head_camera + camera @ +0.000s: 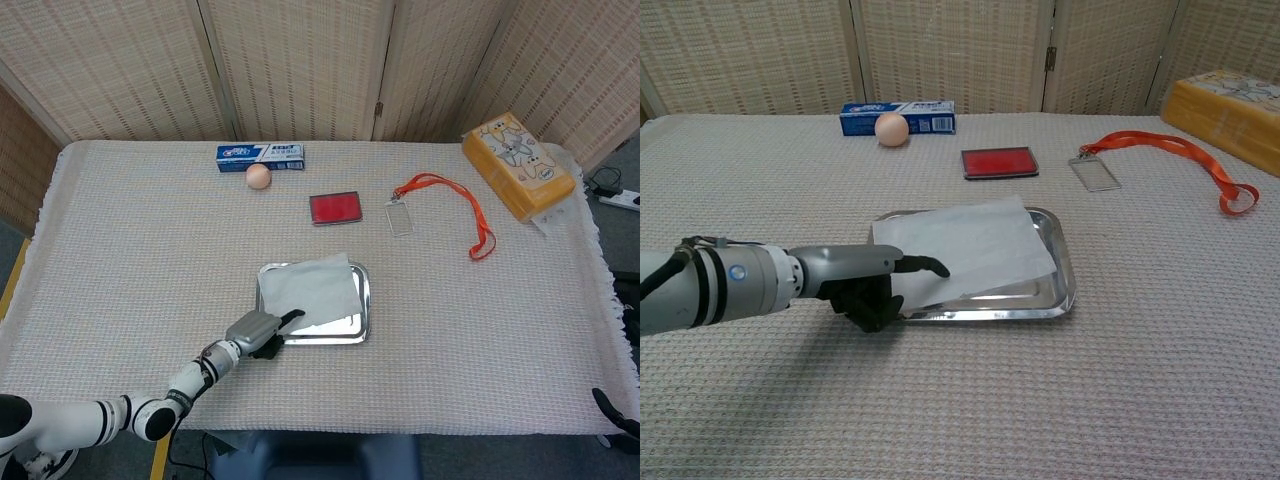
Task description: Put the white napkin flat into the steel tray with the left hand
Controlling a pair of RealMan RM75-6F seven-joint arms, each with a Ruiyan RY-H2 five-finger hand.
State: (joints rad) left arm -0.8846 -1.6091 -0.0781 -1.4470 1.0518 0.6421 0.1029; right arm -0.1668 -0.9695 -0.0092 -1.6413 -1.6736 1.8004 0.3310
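The napkin [962,248] lies spread in the tray [1065,275], mostly flat, with its far edge riding up over the rim, so the placing looks nearly done; what remains, as I judge it, is settling that edge and drawing the arm clear. The left robot hand [872,283] sits at the tray's near-left corner, one finger stretched out over the napkin's edge and the rest curled under, holding nothing. The right robot hand is only a dark sliver at the head view's bottom right; I cannot tell its state. Farther back on the counter [140,240] are a toothpaste box [260,154], an egg [259,176], a red case [335,207], an orange lanyard [455,199] and a yellow pack [517,163], all well apart from the tray; nothing blocks it.
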